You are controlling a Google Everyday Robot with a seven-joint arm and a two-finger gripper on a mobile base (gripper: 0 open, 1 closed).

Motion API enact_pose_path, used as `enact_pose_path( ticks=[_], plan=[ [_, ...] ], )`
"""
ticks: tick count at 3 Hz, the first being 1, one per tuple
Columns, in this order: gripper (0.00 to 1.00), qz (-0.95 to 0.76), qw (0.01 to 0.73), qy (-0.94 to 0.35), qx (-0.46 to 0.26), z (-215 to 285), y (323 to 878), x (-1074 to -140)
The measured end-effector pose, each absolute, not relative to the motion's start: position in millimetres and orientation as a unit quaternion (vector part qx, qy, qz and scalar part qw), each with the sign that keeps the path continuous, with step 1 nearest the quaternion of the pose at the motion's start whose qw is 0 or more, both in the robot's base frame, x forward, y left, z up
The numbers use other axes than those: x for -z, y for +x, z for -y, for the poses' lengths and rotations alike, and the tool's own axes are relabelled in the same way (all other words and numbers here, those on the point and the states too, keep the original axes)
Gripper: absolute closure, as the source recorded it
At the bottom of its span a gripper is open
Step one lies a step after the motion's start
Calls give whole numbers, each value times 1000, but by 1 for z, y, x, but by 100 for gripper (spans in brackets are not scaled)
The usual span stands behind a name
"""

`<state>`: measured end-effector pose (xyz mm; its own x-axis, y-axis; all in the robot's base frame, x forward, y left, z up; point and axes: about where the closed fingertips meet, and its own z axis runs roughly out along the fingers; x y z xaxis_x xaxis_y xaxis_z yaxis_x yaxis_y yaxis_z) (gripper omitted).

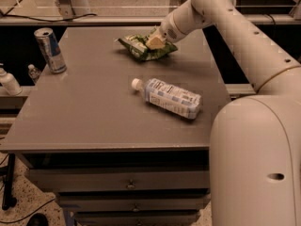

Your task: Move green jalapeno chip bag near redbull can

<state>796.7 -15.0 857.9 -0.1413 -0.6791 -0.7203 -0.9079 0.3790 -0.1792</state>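
The green jalapeno chip bag (141, 47) lies crumpled on the far middle of the grey table (94, 107). My gripper (155, 41) reaches in from the right and rests on the bag's right half, covering part of it. The redbull can (51, 50), silver and blue with a silver top, stands upright at the table's far left corner, well to the left of the bag.
A clear plastic bottle with a white cap (169, 98) lies on its side in the middle of the table, nearer than the bag. A small white pump bottle (8, 81) stands off the table's left edge. My arm's large white body (256, 159) fills the right foreground.
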Motion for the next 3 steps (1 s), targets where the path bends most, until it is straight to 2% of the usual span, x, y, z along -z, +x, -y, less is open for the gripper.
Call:
enact_pose_path(
  ticks=[1, 3],
  plan=[
    [100, -735, 385, -537, -154, 10, 798, -865],
    [100, -673, 418, -583, -179, -59, 796, -906]
  ],
)
